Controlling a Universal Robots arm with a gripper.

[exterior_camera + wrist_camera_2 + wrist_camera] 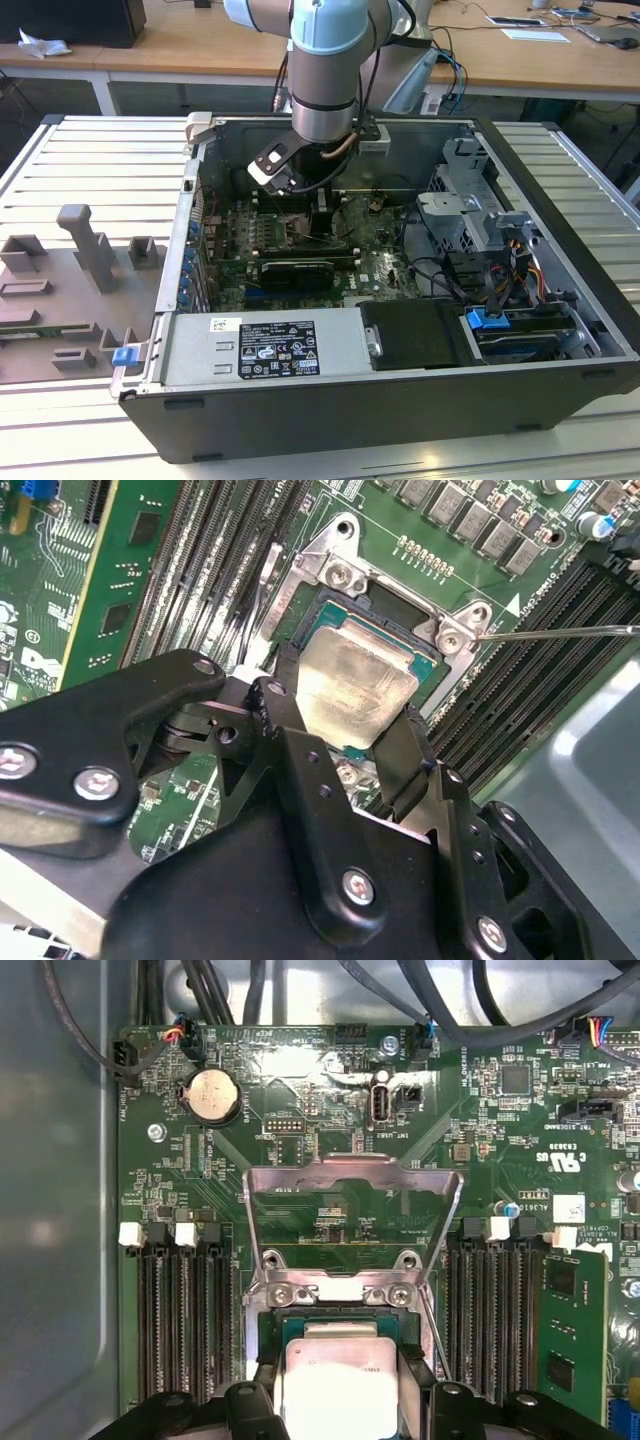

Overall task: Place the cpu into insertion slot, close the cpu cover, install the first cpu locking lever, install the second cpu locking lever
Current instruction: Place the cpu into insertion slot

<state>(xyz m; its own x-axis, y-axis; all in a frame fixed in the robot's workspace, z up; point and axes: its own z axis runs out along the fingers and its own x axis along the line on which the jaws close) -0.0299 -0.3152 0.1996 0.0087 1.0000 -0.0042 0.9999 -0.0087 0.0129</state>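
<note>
The cpu (pixel 355 680), a pale silver square chip, lies level over the insertion slot (pixel 388 608), whose dark socket shows past the chip's far edge. My gripper (pixel 347 710) has its black fingers (pixel 283 695) pressed against two opposite sides of the chip, shut on it. The first wrist view shows the cpu (pixel 335 1375) low between the fingers, with my gripper (pixel 338 1400) around it. The cpu cover (pixel 350 1171) stands swung up and open behind the socket. A thin locking lever (pixel 560 632) sticks out sideways, unlatched. In the exterior view my gripper (pixel 318 215) reaches down onto the motherboard.
Rows of black memory slots (pixel 180 1330) flank the socket on both sides. Cables (pixel 470 1010) hang along the board's edge by the case wall. In the case sit a black expansion card (pixel 300 270), a power supply (pixel 270 350) and a drive cage (pixel 465 215).
</note>
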